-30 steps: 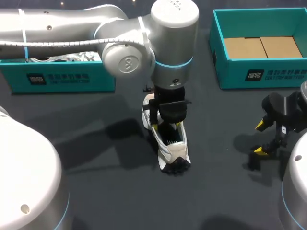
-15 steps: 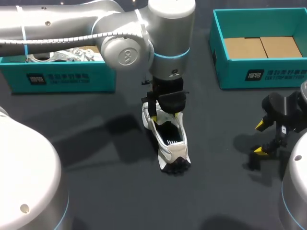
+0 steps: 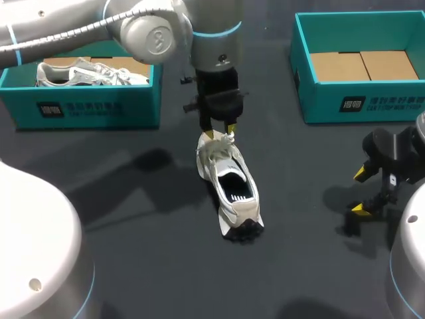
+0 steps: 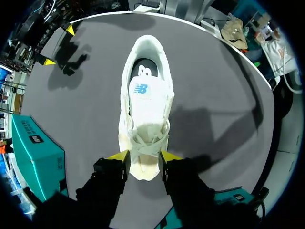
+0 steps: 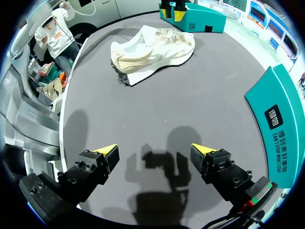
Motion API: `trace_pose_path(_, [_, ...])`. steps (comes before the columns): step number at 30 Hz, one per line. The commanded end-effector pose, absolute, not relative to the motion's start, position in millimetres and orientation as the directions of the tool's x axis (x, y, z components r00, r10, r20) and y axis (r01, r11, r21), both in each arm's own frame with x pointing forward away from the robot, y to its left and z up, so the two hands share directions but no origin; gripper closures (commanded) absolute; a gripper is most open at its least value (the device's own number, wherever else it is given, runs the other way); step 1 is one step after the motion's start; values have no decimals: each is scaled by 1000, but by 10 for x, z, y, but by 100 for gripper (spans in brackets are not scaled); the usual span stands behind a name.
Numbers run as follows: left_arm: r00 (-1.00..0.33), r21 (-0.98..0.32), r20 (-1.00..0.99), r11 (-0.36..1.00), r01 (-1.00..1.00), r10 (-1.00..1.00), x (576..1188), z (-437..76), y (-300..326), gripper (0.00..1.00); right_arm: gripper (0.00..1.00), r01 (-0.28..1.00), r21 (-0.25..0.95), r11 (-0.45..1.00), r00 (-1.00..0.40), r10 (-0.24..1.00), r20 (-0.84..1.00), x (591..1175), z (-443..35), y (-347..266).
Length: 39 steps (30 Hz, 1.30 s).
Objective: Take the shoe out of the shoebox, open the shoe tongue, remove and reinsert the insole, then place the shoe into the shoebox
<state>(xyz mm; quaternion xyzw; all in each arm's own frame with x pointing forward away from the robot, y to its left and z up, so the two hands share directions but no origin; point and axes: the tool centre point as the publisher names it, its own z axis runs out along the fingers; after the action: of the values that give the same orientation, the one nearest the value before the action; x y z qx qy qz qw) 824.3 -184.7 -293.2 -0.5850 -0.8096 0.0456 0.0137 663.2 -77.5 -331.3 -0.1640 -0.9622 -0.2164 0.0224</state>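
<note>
A cream shoe (image 3: 229,189) lies on the dark table, heel toward me, its tongue (image 4: 143,93) lying over the mouth and a black insole (image 4: 145,69) showing in the opening. My left gripper (image 3: 220,133) hangs just over the toe end. Its yellow tips stand narrowly apart, one on each side of the front laces (image 4: 143,145), and they are closing. My right gripper (image 3: 362,191) hovers wide open and empty at the right, well away from the shoe (image 5: 152,45).
A teal box (image 3: 80,109) at the back left holds a second shoe (image 3: 86,72). Another teal box (image 3: 372,103) at the back right has a brown cardboard floor; its wall (image 5: 281,114) runs beside my right gripper (image 5: 153,152).
My left gripper has risen out of the shoe's mouth and drawn back to the toe end, its fingers closer together. The right arm has not moved.
</note>
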Motion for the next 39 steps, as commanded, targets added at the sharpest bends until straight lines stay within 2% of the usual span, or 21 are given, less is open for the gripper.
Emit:
trace_pose_path(1, [-302, -93, -50, 296, 951, 952, 8224, -2823, -1756, 63, 0, 326, 407, 853, -945, 308, 112, 6623, -3316, -769])
trace_pose_path(7, [-240, -130, -70, 230, 964, 968, 8001, -2817, -1790, 64, 0, 326, 407, 853, -945, 308, 112, 6623, -3316, -769])
trace_pose_path(20, [-165, -211, -82, 145, 967, 983, 7566, -3211, -2063, 76, 0, 326, 407, 853, -945, 308, 112, 6623, -3316, -769])
trace_pose_path(27, [-138, -241, -78, 115, 964, 987, 7365, -3409, -2049, 73, 0, 326, 407, 853, -945, 308, 112, 6623, -3316, -769])
trace_pose_path(35, [-119, -194, -173, 84, 977, 978, 7355, -3025, -1964, 71, 0, 326, 407, 853, -945, 308, 112, 6623, -3316, -769])
trace_pose_path(39, [-123, -191, -163, 91, 977, 979, 7362, -3180, -2102, 73, 0, 326, 407, 853, -945, 308, 112, 6623, -3316, -769])
